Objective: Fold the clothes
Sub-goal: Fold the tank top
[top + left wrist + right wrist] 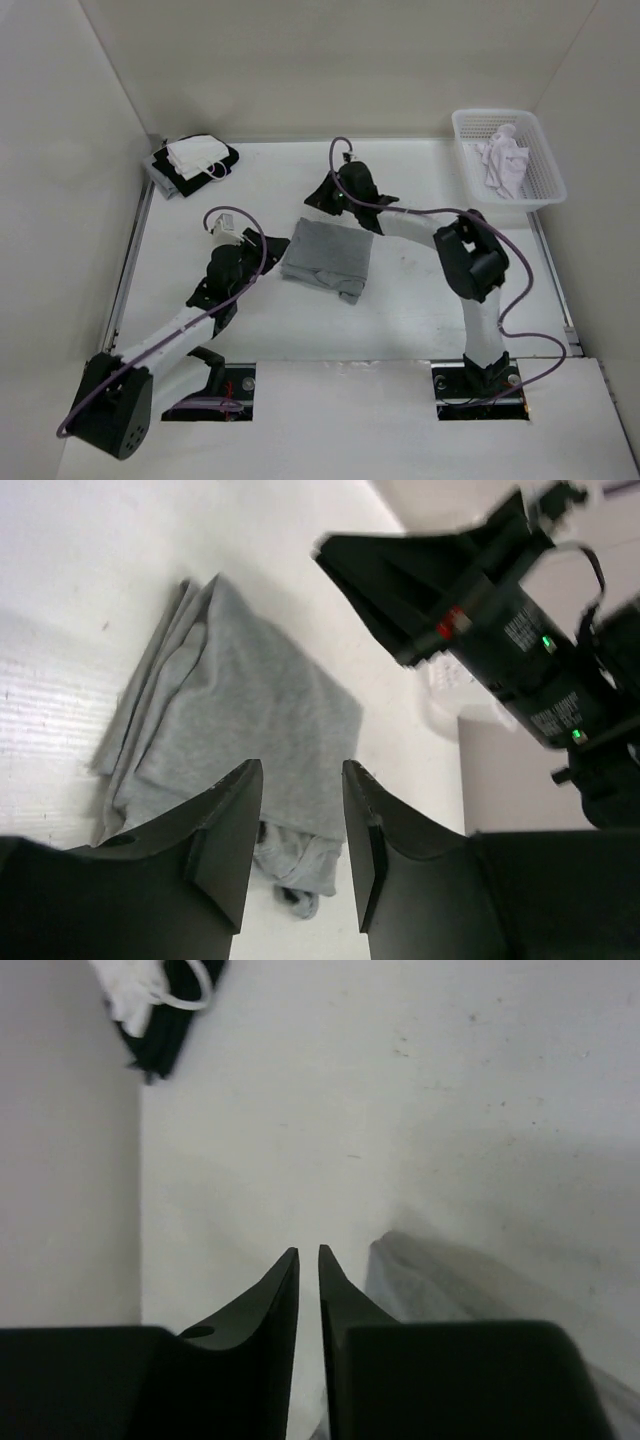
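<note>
Shirt [328, 255]: grey, folded into a rough rectangle, lies flat mid-table [420, 290], with 1 crumpled bit sticking out at its near-right corner. Layered edges show on its left side in the left wrist view [250, 710].

Far left corner: black-and-white stack [190, 162], well apart from the shirt.

Left gripper [278, 240]: just beside the shirt's left edge, near its far-left corner. It does not touch the cloth. Wrist view: the 2 fingers [225, 830] stand clearly apart with nothing between them [300, 775]; the shirt lies beyond the tips.

Right gripper [315, 197]: by the shirt's far edge, tips pointing left. Wrist view: jaws only a narrow slit apart, nothing in the slit [308, 1255]; blurred shirt edge [450, 1280] just right of the fingers, stack [165, 1000] at top left.

Far right: white basket [545, 170] holding a crumpled white garment [503, 160].
</note>
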You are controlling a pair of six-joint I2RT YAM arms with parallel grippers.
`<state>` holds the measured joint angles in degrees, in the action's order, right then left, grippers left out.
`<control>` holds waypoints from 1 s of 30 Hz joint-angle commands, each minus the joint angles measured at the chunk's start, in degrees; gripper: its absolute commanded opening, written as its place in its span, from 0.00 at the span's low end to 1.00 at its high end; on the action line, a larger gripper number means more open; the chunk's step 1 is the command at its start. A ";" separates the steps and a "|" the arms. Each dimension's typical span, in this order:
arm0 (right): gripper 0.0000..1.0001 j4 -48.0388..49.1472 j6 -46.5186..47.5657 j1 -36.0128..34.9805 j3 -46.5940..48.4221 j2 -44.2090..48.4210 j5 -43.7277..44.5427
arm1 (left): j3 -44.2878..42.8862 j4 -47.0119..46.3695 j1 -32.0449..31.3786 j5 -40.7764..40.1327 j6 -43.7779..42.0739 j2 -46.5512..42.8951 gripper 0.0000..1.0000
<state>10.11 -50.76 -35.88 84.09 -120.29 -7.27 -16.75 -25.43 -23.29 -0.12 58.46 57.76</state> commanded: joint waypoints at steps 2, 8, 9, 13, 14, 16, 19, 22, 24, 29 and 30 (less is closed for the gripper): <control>0.27 13.34 2.16 1.82 -10.67 17.34 -0.55 | -1.00 7.40 0.13 -6.02 -3.52 -8.17 0.37; 0.42 21.35 4.44 4.63 -37.47 38.60 1.99 | -5.47 17.68 2.59 -8.23 -11.24 -8.63 0.40; 0.44 21.27 5.40 5.16 -41.43 42.12 3.04 | -6.09 19.09 2.68 -8.58 -12.39 -8.10 0.41; 0.54 21.09 9.27 6.65 -56.03 55.40 10.50 | -7.85 24.10 2.85 -10.69 -13.72 -7.31 0.45; 0.56 20.92 9.45 7.27 -59.02 58.21 12.61 | -8.03 25.07 3.03 -11.30 -13.63 -7.22 0.46; 0.62 21.27 9.63 8.32 -63.94 62.96 16.39 | -8.03 26.30 3.82 -12.01 -13.54 -7.22 0.49; 0.67 21.18 9.63 9.99 -68.26 67.19 20.26 | -8.64 28.41 6.19 -11.75 -13.72 -6.78 0.50; 0.68 22.23 9.72 11.66 -70.38 67.73 21.59 | -8.74 29.12 7.95 -12.01 -13.72 -6.08 0.51; 0.68 22.67 9.46 13.33 -71.00 66.77 21.24 | -8.12 28.77 8.65 -12.01 -13.37 -5.64 0.50; 0.68 22.67 8.05 15.18 -70.91 65.45 18.61 | -7.33 26.67 9.36 -12.10 -13.45 -2.66 0.48; 0.68 22.67 7.96 15.18 -70.91 65.45 18.34 | -7.24 25.96 9.27 -12.10 -13.63 -2.04 0.48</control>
<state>28.77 -42.44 -21.04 13.13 -54.83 11.55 -22.74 3.20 -14.26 -11.53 45.82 54.63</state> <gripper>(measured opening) 0.679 0.486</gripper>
